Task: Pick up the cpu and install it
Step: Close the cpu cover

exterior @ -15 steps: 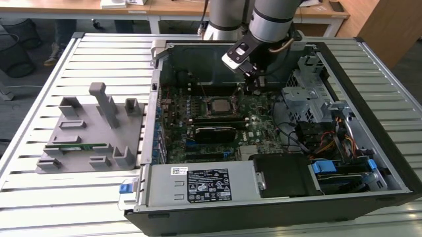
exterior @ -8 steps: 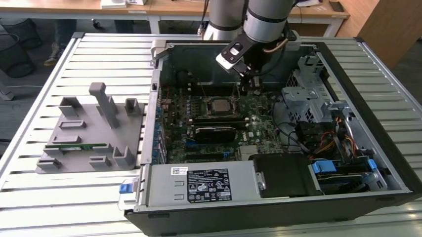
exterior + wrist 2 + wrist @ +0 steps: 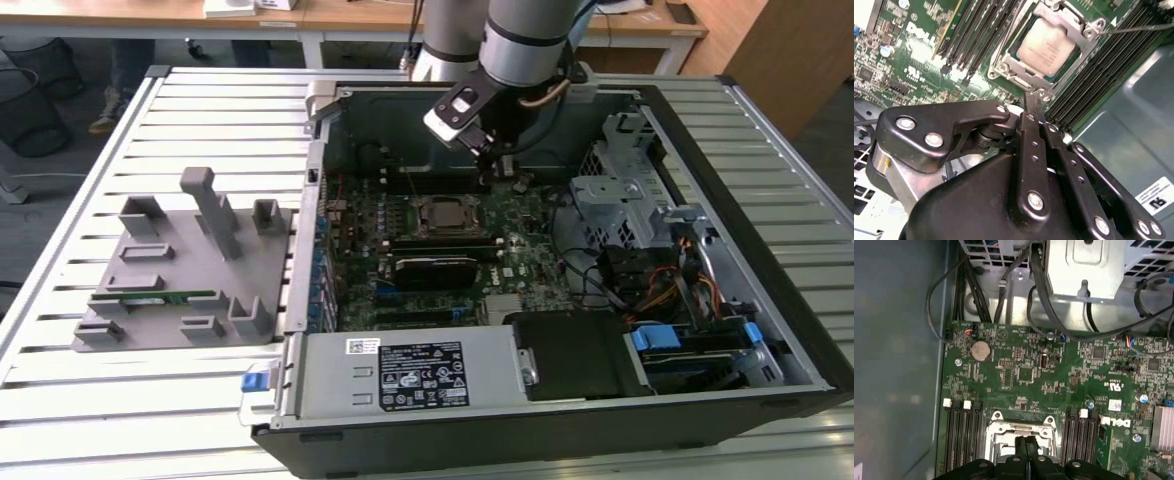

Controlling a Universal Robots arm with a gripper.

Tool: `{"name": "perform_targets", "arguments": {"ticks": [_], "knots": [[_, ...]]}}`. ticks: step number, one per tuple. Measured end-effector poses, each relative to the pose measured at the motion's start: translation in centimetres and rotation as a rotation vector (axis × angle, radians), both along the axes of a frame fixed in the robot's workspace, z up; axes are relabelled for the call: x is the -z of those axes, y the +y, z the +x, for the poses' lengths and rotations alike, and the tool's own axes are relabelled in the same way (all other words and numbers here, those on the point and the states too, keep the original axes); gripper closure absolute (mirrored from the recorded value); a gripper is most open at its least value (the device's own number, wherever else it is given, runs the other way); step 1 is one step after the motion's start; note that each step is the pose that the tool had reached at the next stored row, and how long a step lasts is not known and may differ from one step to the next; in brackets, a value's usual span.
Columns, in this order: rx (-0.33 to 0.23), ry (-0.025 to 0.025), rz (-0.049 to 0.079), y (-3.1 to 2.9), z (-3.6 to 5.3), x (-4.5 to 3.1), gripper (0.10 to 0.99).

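The cpu [image 3: 1046, 45], a flat square chip with a silvery top, lies inside the metal frame of the motherboard socket [image 3: 1004, 62]. In the exterior view the socket [image 3: 445, 214] sits mid-board inside the open computer case. My gripper [image 3: 499, 168] hangs above the board just behind the socket, toward the case's back wall. Its two black fingers [image 3: 1030, 112] are pressed together with nothing between them. In the first wrist view the gripper [image 3: 1027, 442] covers the middle of the socket frame [image 3: 999, 427].
Black memory slots [image 3: 961, 435] flank the socket. A grey metal drive cage [image 3: 621, 190] and cable bundles [image 3: 674, 285] fill the exterior view's right side of the case. The power supply [image 3: 400, 370] lies at the front. A grey fixture [image 3: 187, 270] with a green memory stick [image 3: 160, 297] stands outside.
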State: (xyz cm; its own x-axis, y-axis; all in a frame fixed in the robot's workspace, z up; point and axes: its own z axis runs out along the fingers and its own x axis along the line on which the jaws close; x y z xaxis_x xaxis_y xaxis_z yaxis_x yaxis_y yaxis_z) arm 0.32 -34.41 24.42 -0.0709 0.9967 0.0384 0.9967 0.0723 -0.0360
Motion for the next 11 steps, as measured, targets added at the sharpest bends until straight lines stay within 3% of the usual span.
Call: {"name": "perform_targets", "arguments": {"ticks": [11], "knots": [[0.0,0.0,0.0,0.0,-2.93,0.33,0.98]]}}
